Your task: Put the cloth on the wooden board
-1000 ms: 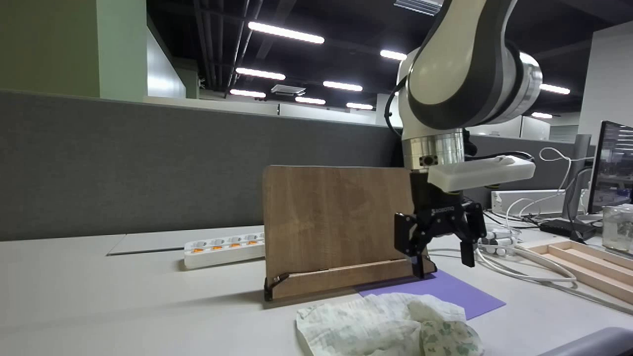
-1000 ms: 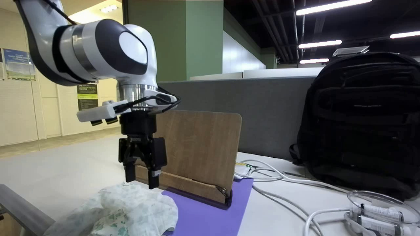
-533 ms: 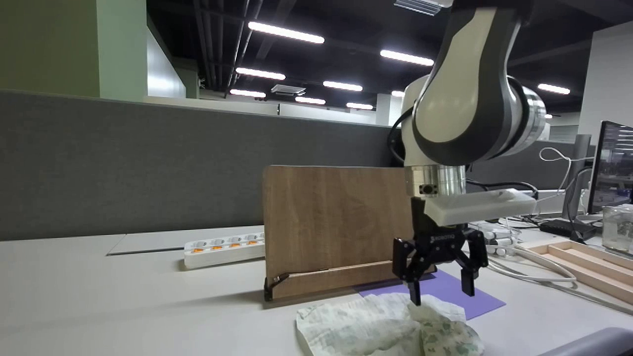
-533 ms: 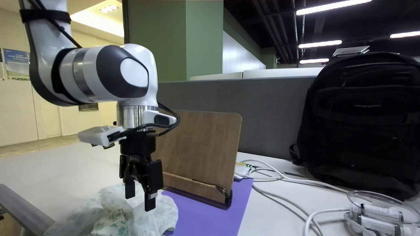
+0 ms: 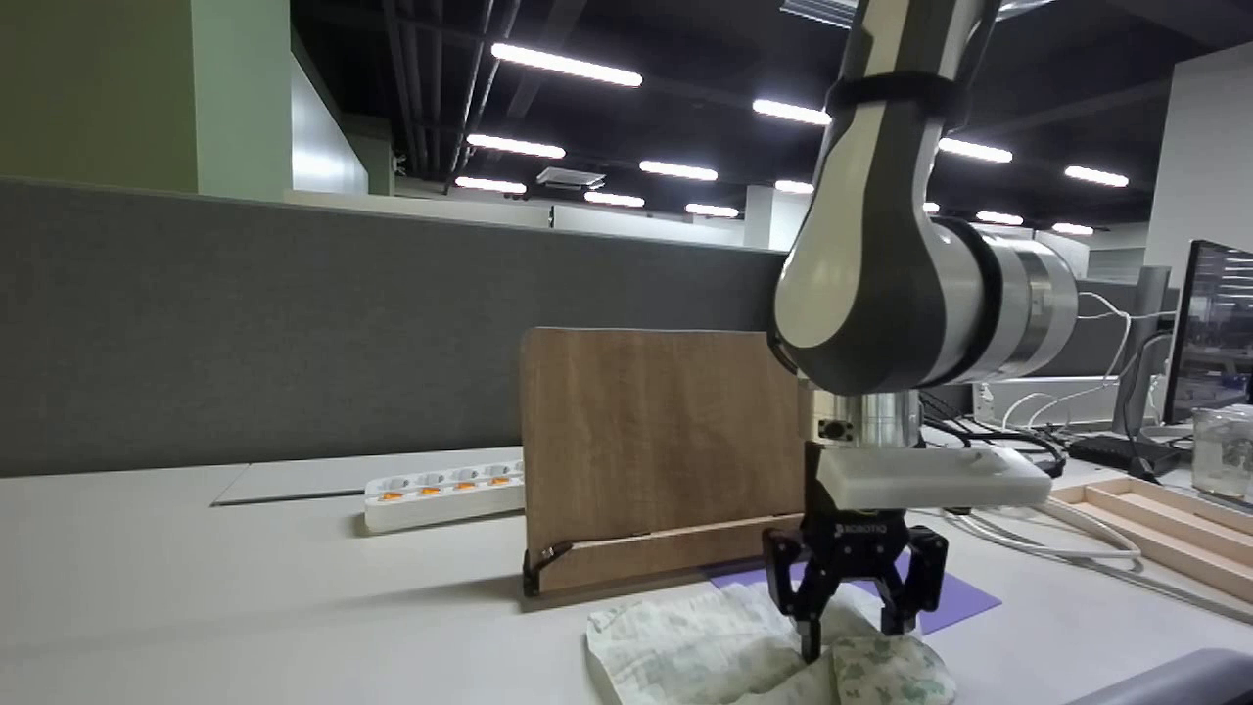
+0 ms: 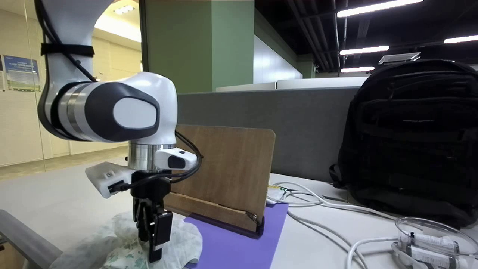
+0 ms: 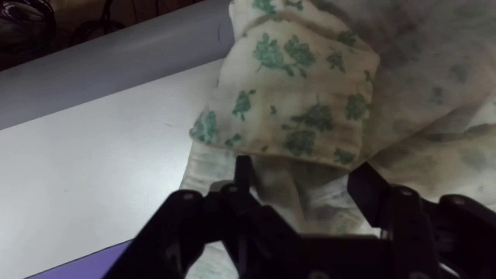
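A crumpled white cloth with green leaf prints (image 5: 695, 646) lies on the table in both exterior views (image 6: 183, 243) and fills much of the wrist view (image 7: 294, 97). A brown wooden board (image 5: 666, 441) stands upright, leaning back on a stand with a front ledge, behind the cloth; it also shows in an exterior view (image 6: 231, 168). My gripper (image 5: 854, 634) points down at the cloth, fingers apart. In the wrist view the gripper (image 7: 300, 170) has cloth folds between and below its open fingers. Whether the tips touch the cloth is hard to tell.
A purple sheet (image 6: 239, 250) lies under the board's corner and the cloth's edge. A white power strip (image 5: 440, 494) sits beside the board. White cables (image 6: 328, 228), a clear container (image 6: 433, 243), a wooden tray (image 5: 1165, 529) and a black backpack (image 6: 414, 142) stand around.
My gripper has come down from above the cloth to the level of its folds, and has begun to close. The cloth and board have not visibly moved.
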Action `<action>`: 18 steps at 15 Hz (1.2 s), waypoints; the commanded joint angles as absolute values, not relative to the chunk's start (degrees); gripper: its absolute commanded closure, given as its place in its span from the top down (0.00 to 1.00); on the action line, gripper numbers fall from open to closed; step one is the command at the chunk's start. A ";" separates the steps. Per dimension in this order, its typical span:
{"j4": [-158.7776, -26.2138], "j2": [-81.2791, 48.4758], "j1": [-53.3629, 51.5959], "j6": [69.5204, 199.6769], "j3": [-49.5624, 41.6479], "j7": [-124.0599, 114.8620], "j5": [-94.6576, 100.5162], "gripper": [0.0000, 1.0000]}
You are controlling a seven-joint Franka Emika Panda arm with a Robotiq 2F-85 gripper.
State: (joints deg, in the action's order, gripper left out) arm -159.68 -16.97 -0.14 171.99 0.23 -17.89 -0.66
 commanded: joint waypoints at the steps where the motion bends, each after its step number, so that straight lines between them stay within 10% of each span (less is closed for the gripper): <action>1: -159.58 -16.27 1.17 173.14 3.55 -14.47 -6.59 0.37; 6: -158.78 -13.46 3.14 170.85 8.43 -11.21 -12.53 0.03; 18: -144.96 0.05 -2.67 157.20 5.33 -12.23 -6.27 0.00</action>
